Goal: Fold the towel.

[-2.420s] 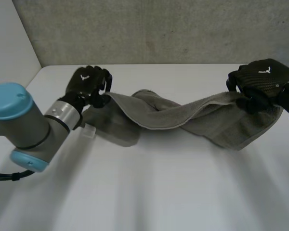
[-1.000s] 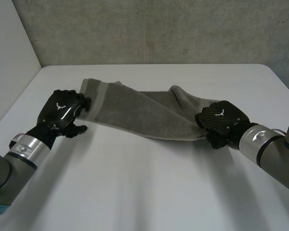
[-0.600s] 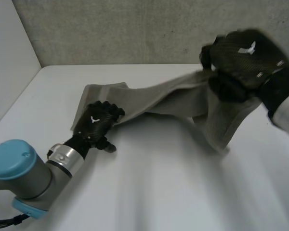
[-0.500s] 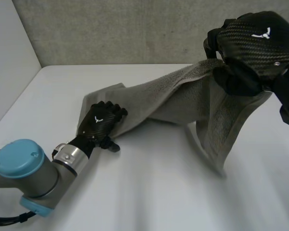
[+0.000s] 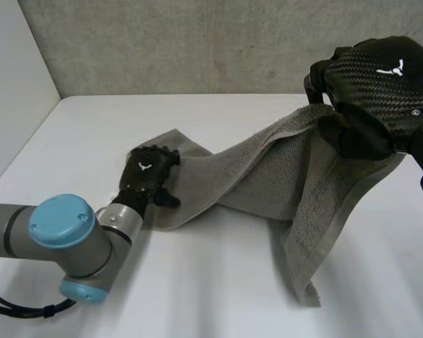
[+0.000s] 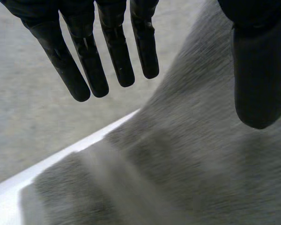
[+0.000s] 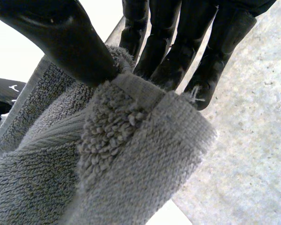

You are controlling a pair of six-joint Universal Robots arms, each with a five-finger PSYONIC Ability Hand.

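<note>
1 towel (image 5: 268, 165) | left hand (image 5: 146, 176) open on it | right hand (image 5: 381, 77) pinches raised end

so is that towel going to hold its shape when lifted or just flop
Probably floppy: the towel sags from the right robot hand, its free end hanging limp. Likely grippy rather than slippery: looped pile, held by a pinch.

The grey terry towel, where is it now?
Head view: the grey towel spans the white table, one end under the left hand, the other lifted at the right, pinched by the right hand.
</note>
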